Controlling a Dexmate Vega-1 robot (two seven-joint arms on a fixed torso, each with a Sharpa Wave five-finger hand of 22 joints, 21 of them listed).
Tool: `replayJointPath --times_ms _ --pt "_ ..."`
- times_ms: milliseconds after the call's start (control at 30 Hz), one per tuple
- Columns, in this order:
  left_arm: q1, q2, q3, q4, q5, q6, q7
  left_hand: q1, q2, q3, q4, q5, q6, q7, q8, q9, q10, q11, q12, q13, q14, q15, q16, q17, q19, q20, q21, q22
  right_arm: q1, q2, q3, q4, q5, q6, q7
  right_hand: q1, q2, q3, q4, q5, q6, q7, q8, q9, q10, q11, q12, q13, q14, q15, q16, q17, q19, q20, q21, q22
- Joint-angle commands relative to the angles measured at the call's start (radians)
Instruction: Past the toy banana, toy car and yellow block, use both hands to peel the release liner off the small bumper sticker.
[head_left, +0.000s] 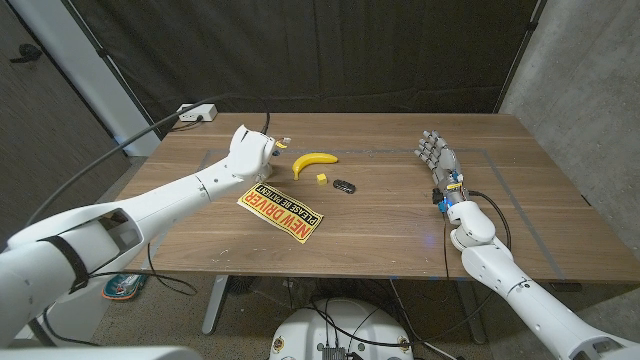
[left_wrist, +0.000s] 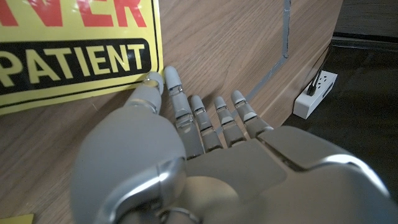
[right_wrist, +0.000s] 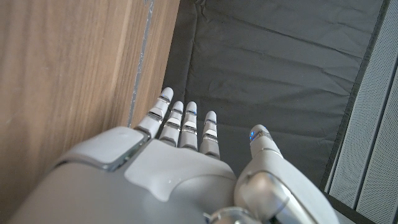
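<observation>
Yellow-and-black "NEW DRIVER / PLEASE BE PATIENT" bumper sticker (head_left: 280, 213) lies flat mid-table just in front of the yellow toy banana (head_left: 314, 161), so peeling hasn't really started imo: left hand (head_left: 254, 152) empty, fingertips (left_wrist: 173, 79) at its edge, right hand (head_left: 437, 157) spread, well apart.

bumper sticker (head_left: 281, 210) — "NEW DRIVER", "PLEASE BE PATIENT"

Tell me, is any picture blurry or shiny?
Left wrist view: the bumper sticker is sharp with a soft sheen, while the left hand close to the lens looks blurred. Right wrist view: the right hand is soft too. Head view: evenly lit, no glare.
</observation>
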Motion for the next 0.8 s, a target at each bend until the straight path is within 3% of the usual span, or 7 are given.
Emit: replayJointPath --times_ms 33,233,433,500,567,600,800 --pt "0.044 -0.004 -0.015 -0.002 0.076 -0.013 0.053 0.048 0.024 0.020 -0.003 -0.004 0.058 0.011 0.016 0.002 0.035 -0.002 0.017 -0.001 0.032 -0.093 0.009 0.006 0.017 -0.004 0.016 0.003 -0.016 -0.001 0.003 -0.019 -0.023 0.007 -0.027 -0.013 -0.001 0.000 0.007 0.006 0.010 0.001 0.008 0.002 0.008 0.001 0.007 0.005 0.016 -0.002 0.008 0.001 0.009 -0.001 -0.003 0.005" --pt "0.072 0.002 -0.020 -0.005 0.119 -0.018 0.092 0.093 0.072 0.045 0.006 -0.005 0.100 0.031 0.029 0.013 0.062 -0.020 0.028 -0.004 0.058 -0.117 0.016 0.012 0.042 -0.016 0.036 0.005 -0.026 -0.004 0.007 -0.032 -0.030 0.015 -0.034 -0.017 -0.002 -0.001 0.009 0.006 0.016 0.001 0.009 0.002 0.010 0.001 0.006 0.005 0.021 -0.002 0.009 0.001 0.013 -0.001 -0.004 0.005" --pt "0.172 0.031 -0.092 -0.061 0.088 0.017 0.311 0.059 0.126 0.068 0.047 -0.005 0.015 0.020 0.072 0.102 0.053 -0.041 0.033 0.010 0.055 -0.103 0.015 0.049 0.056 -0.010 0.067 0.012 -0.033 -0.006 0.008 -0.045 -0.032 0.011 -0.040 -0.019 -0.003 -0.001 0.010 0.006 0.019 0.002 0.010 0.002 0.013 0.001 0.007 0.005 0.025 -0.003 0.010 0.001 0.015 -0.001 -0.005 0.005" --pt "0.174 0.036 -0.100 -0.078 0.092 0.018 0.292 0.008 0.055 0.035 0.045 -0.014 0.030 0.000 0.120 0.140 0.065 -0.041 0.044 0.021 0.081 -0.107 0.016 0.057 0.076 -0.008 0.089 0.015 -0.034 -0.008 0.009 -0.049 -0.032 0.011 -0.041 -0.020 -0.003 -0.001 0.010 0.007 0.020 0.002 0.010 0.002 0.013 0.002 0.007 0.005 0.025 -0.002 0.010 0.001 0.015 -0.001 -0.006 0.005" --pt "0.171 0.034 -0.108 -0.088 0.089 0.014 0.259 -0.078 -0.010 -0.014 0.058 -0.003 -0.102 -0.016 0.112 0.174 0.022 -0.019 0.035 0.034 0.051 -0.082 -0.005 0.072 0.049 0.006 0.098 0.017 -0.035 -0.009 0.010 -0.054 -0.034 0.008 -0.042 -0.020 -0.003 -0.001 0.010 0.007 0.020 0.002 0.009 0.002 0.014 0.002 0.007 0.005 0.026 -0.002 0.009 0.001 0.015 -0.001 -0.006 0.005" --pt "0.169 0.034 -0.115 -0.092 0.075 0.007 0.244 -0.141 -0.033 -0.042 0.075 0.008 -0.217 -0.002 0.075 0.168 -0.005 -0.001 0.030 0.044 0.033 -0.057 -0.016 0.084 0.023 0.024 0.099 0.019 -0.033 -0.008 0.010 -0.052 -0.032 0.010 -0.039 -0.020 -0.003 -0.001 0.010 0.007 0.020 0.002 0.009 0.002 0.014 0.002 0.007 0.005 0.026 -0.002 0.009 0.001 0.015 -0.002 -0.006 0.005" --pt "0.158 0.038 -0.142 -0.119 -0.006 -0.035 0.164 -0.254 -0.087 -0.100 0.104 0.025 -0.251 0.034 0.056 0.143 -0.072 0.061 0.016 0.058 -0.029 0.002 -0.046 0.097 -0.039 0.064 0.090 0.021 -0.032 -0.005 0.009 -0.055 -0.027 0.002 -0.041 -0.020 -0.003 0.000 0.010 0.007 0.020 0.003 0.009 0.002 0.014 0.003 0.006 0.005 0.026 -0.002 0.009 0.001 0.015 -0.002 -0.007 0.005"
